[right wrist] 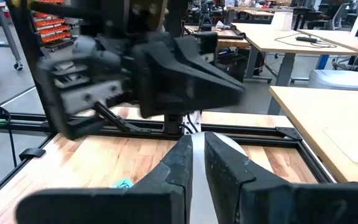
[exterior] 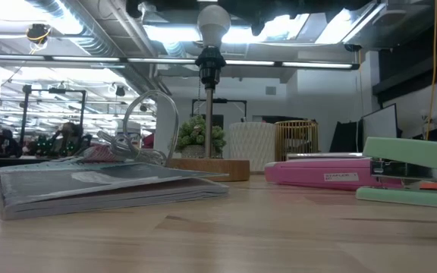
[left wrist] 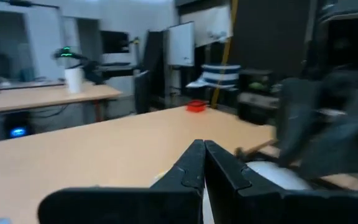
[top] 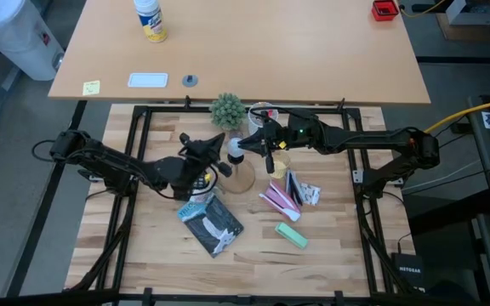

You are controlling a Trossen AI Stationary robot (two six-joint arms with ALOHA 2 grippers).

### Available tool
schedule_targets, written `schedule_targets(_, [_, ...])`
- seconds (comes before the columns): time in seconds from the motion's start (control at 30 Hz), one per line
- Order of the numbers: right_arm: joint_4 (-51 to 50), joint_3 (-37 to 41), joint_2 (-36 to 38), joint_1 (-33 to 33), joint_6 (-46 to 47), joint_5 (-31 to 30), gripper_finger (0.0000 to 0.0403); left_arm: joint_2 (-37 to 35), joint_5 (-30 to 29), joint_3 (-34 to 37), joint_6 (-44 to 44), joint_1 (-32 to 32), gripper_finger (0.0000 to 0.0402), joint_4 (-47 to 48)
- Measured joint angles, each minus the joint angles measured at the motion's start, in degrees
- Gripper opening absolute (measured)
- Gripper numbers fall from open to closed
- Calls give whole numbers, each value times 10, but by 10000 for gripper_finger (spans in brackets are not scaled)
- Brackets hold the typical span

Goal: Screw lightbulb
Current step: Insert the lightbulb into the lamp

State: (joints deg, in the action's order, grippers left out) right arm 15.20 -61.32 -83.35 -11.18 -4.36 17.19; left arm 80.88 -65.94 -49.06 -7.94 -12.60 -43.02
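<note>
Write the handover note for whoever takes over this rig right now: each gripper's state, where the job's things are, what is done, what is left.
Left gripper: shut, empty as far as can be seen, raised just left of the lightbulb.
Right gripper: nearly shut, at the right edge of the lightbulb; whether it touches the glass cannot be told.
Lightbulb: upright on top of the black socket of the wooden lamp stand, mid-table.
Done: lightbulb placed in the socket.
Left: how far it is threaded cannot be told; check it is screwed tight, then pull both arms clear.
</note>
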Motion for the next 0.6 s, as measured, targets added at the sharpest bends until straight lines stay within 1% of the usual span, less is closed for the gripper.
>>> schedule_targets(0.1, [1,0,0,0,0,0,44,0,34,0,2,-8,1,-1])
schedule_targets(0.27, [3,0,0,0,0,0,44,0,99,0,40,-10,1,25])
schedule_targets(0.43, [7,0,0,0,0,0,44,0,103,0,66,-10,1,54])
schedule_targets(0.6, [8,0,0,0,0,0,44,0,103,0,78,-10,1,63])
